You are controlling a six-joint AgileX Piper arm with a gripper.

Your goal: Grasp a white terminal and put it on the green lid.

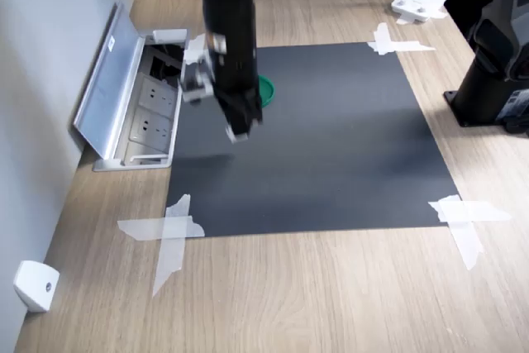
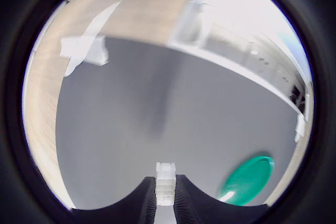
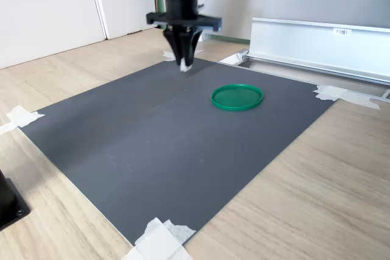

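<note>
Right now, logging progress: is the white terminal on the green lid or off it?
Off it. The white terminal sits clamped in the gripper, above the mat; the green lid lies empty.

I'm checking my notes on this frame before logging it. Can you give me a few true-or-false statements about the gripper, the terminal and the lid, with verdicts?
1. The gripper is shut on the white terminal. True.
2. The terminal already lies on the green lid. False: it is between the fingers, held above the dark mat, apart from the lid.
3. Nothing lies on the lid. True, as the second exterior view shows it.
4. The lid sits on bare wood, off the mat. False: it rests on the mat.
5. In the first exterior view the arm hides most of the lid. True: only a green edge shows beside it.
</note>
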